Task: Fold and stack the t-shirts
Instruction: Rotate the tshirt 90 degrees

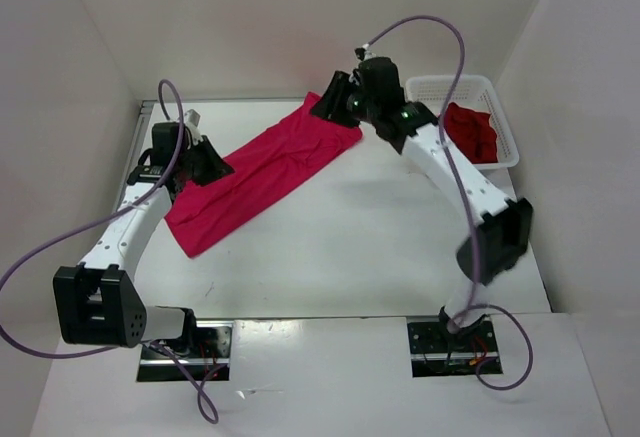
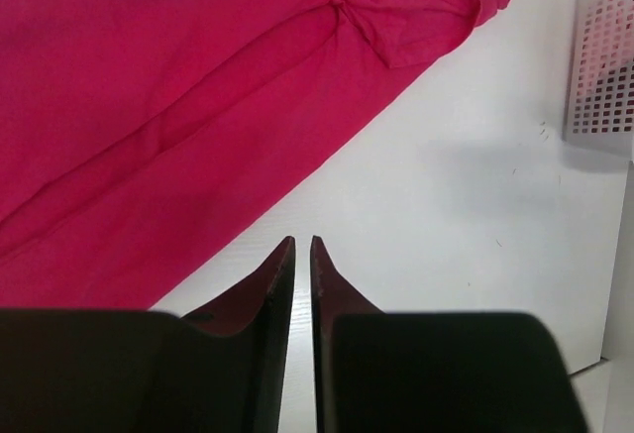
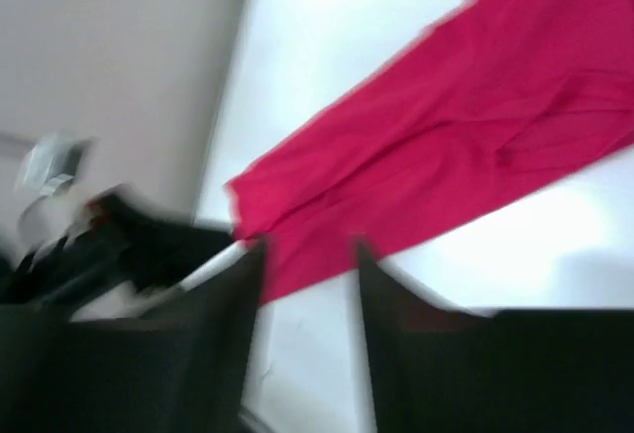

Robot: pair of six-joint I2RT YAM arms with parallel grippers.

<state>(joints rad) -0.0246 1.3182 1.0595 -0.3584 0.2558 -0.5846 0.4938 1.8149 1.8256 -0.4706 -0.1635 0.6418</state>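
The bright magenta-pink t-shirt (image 1: 262, 172) lies as a long folded band, running diagonally across the table from near left to far centre. It also shows in the left wrist view (image 2: 178, 126) and the right wrist view (image 3: 446, 146). The dark red t-shirt (image 1: 472, 129) lies bunched in the white basket. The light pink t-shirt is out of view. My left gripper (image 1: 222, 169) is at the band's left edge; in the left wrist view it (image 2: 302, 243) is shut and empty over bare table. My right gripper (image 1: 325, 107) is over the band's far end; in its blurred wrist view it (image 3: 309, 250) is open and empty.
The white mesh basket (image 1: 500, 162) stands at the far right, and its corner shows in the left wrist view (image 2: 604, 56). White walls enclose the table on the left, back and right. Purple cables loop over both arms.
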